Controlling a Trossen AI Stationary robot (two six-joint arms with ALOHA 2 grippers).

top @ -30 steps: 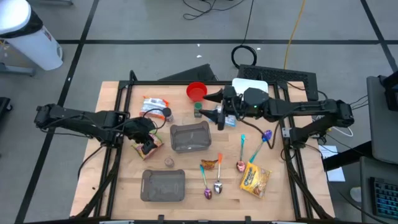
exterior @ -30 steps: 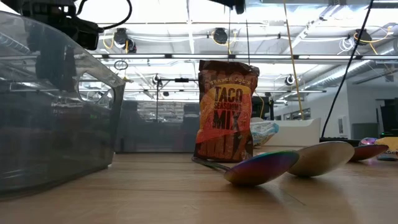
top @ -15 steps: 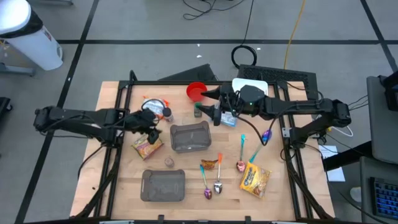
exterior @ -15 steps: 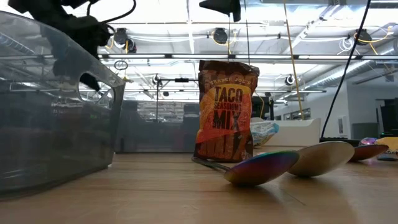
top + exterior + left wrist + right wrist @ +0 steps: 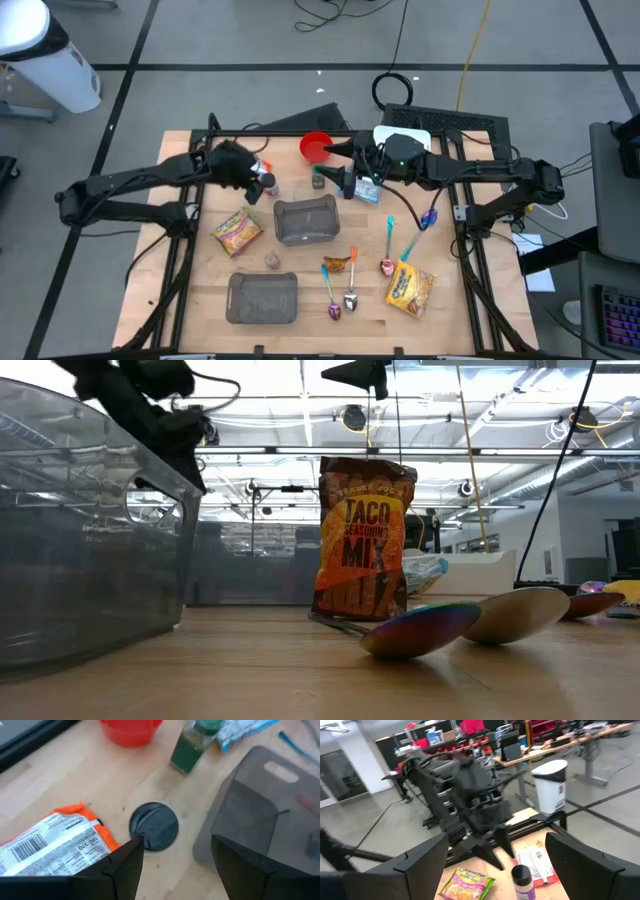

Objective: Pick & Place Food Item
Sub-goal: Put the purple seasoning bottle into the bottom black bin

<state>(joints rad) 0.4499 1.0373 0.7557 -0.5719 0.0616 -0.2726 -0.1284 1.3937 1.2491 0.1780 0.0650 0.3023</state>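
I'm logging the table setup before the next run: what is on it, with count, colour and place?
Clear bin: 1, grey-clear, table middle.
Second clear bin: 1, grey-clear, front left.
Red bowl: 1, red, back middle.
Green spice jar: 1, green, beside the bowl.
Noodle packet: 1, yellow-orange, left of the bin.
Orange-white packet: 1, back left.
Dark-capped bottle: 1, beside that packet.
Taco mix pouch: 1, orange, front middle.
Yellow snack bag: 1, front right.
Spoons: several, iridescent, front right.
Left gripper: open, over the bottle.
Right gripper: open, near the jar.
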